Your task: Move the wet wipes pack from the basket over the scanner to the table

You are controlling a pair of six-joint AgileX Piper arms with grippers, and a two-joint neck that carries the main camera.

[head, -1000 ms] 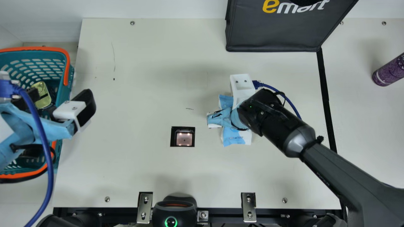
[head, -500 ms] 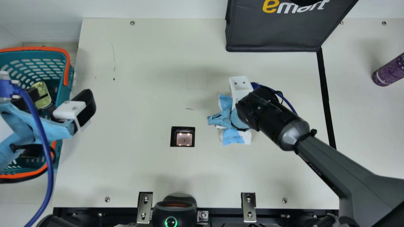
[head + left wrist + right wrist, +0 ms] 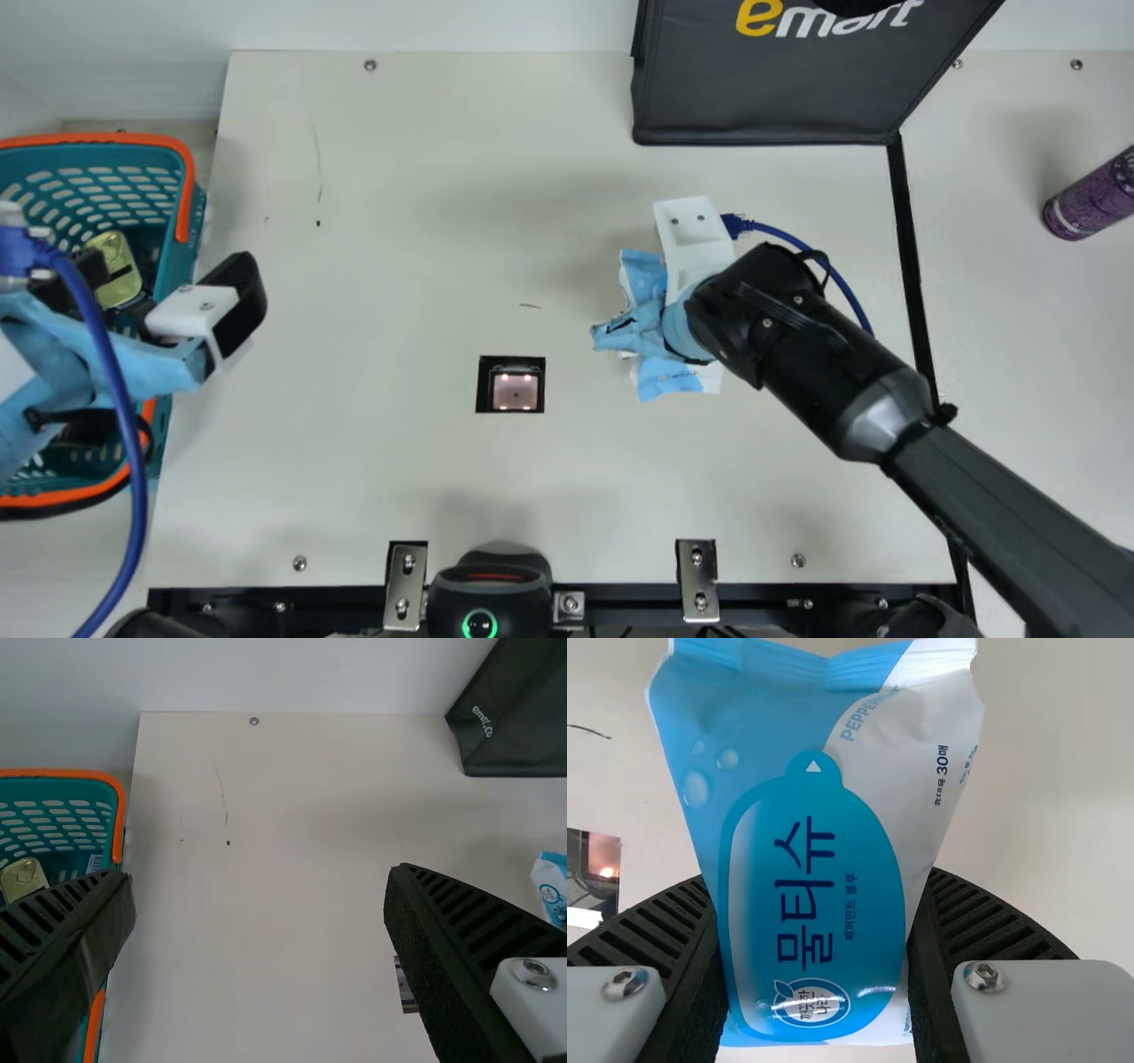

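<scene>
The blue-and-white plastic wet wipes pack (image 3: 678, 379) is right of the square, black-framed scanner (image 3: 515, 392), held between the right gripper's (image 3: 660, 323) two fingers. Left of the scanner, the left gripper (image 3: 159, 306) stands wide at the teal plastic basket (image 3: 115, 139) with orange trim. Beyond the scanner, rightward, is a black bag (image 3: 762, 97); well right, a purple cylindrical container (image 3: 1091, 197).

Backed by a plain white wall (image 3: 443, 22), cornered at far left; spread below with a cream tabletop (image 3: 399, 266), studded with metal screws (image 3: 370, 66), marked by a thin scratch (image 3: 317, 151), crossed at right by a black strip (image 3: 912, 257); lit softly, with blurred shadows.
</scene>
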